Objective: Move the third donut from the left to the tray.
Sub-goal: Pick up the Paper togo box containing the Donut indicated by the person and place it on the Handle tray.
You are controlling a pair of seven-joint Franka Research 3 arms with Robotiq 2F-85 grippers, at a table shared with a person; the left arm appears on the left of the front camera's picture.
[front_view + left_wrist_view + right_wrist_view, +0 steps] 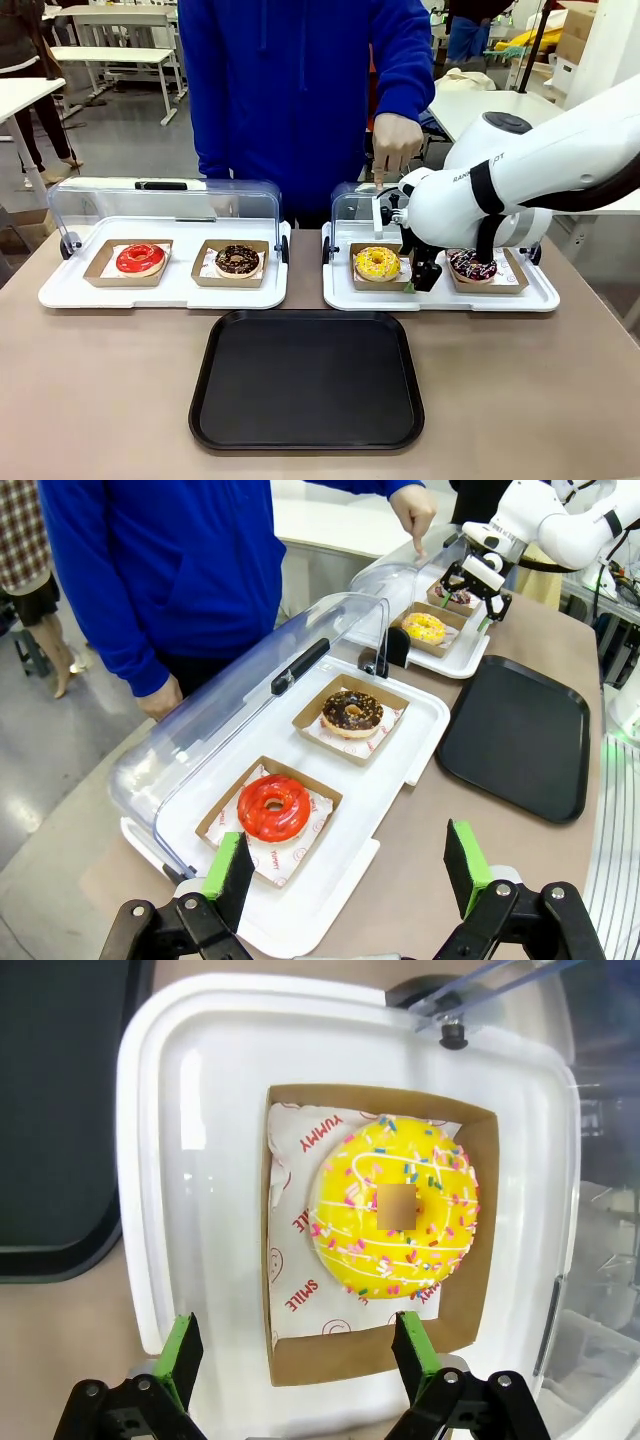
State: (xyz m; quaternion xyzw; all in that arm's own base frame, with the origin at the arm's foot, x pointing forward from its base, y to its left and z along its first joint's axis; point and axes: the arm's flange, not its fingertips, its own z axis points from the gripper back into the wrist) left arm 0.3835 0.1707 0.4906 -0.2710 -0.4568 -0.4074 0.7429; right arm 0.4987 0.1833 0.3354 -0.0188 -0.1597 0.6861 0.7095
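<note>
**Front view.** The tray (300, 385) lies bare on the table on my side. The third donut (377, 263), yellow-iced, sits in its cardboard holder (360, 283) on a white base (440, 298) just beyond the tray's far right corner. My right pincer (418, 280) hangs low, just beside the holder on the edge farther from the tray's middle. Its opening cannot be read from here. A person's hand (397, 142) rests on the raised clear lid (352, 205), farther from the tray than the donut.

**Left wrist view.** My left pincer (350, 865) is spread wide and holds nothing. It hovers by the outer end of the left white base, near a red donut (273, 808). The third donut (424, 628) lies beyond the tray's far end.

**Right wrist view.** My right pincer (297, 1350) is spread wide and empty, directly above the holder (483, 1260). One green pad hangs over the white base (200, 1210) on the tray's (60, 1110) side. The other hangs over the holder's floor. The holder wall that faces the tray therefore runs between the pads. The third donut (395, 1222) sits towards the holder's side away from the tray, leaving bare paper next to that wall.

**Step in hand (judged):** descent to grasp. I should lower straight down and close on the cardboard wall only. The inner pad should land on the bare paper, clear of the icing. I should then lift level so the donut does not slide, keeping below the lid while I carry it towards the tray.
</note>
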